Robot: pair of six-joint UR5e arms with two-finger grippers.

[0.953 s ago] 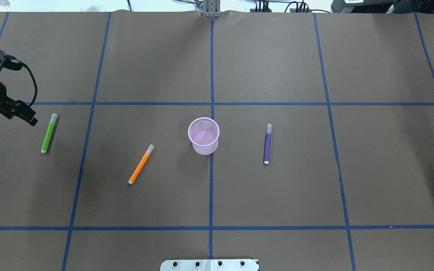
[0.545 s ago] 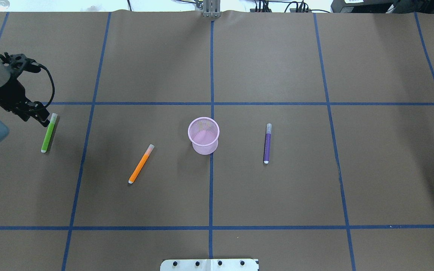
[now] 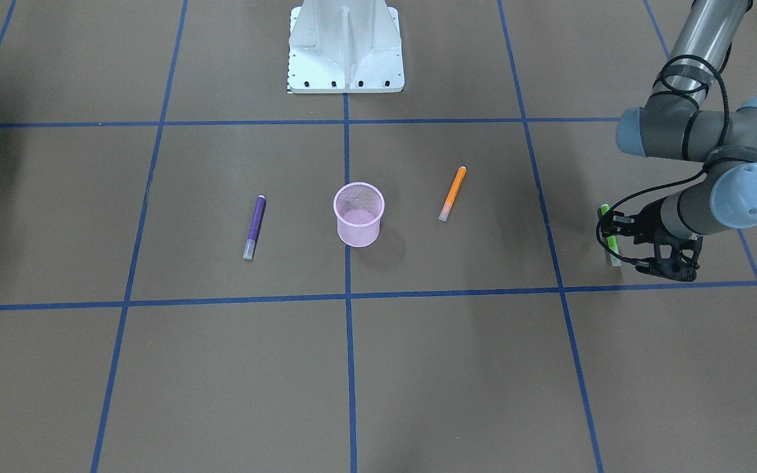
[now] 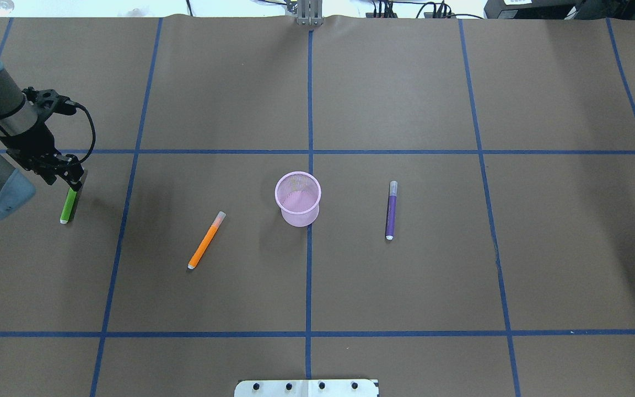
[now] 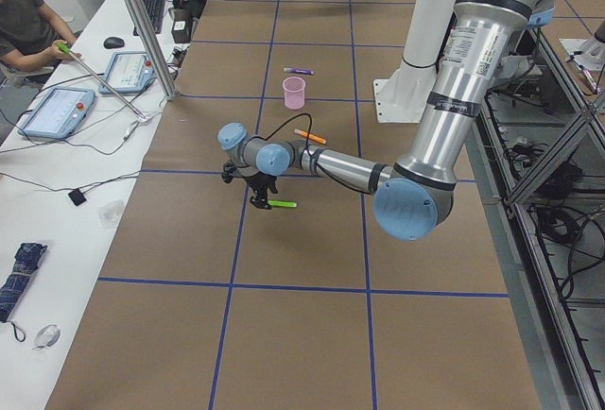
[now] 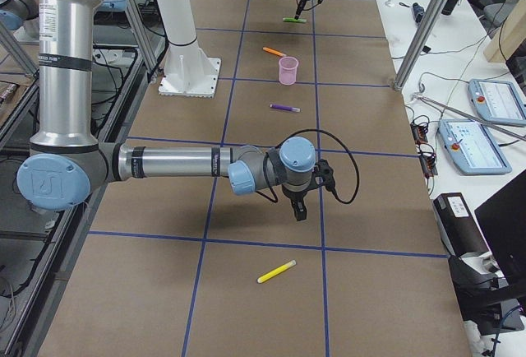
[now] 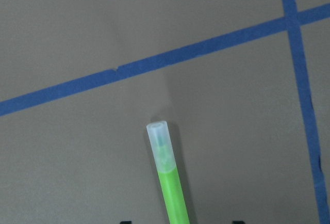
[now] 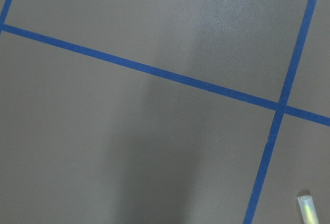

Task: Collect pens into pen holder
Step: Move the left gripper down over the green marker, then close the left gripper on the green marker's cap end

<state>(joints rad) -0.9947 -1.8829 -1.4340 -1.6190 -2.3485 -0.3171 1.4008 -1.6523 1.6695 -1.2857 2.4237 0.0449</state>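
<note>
Left gripper (image 4: 74, 183) moved over green pen (image 4: 67, 205) cap end | angled downward | jaws apart, nothing grasped

Readable text: none is showing in any view.
Left arm tube (image 5: 470, 43): small dark print is running along it, too blurred to read.
Pendant screens (image 5: 55, 108): they are showing too small to read.
</note>
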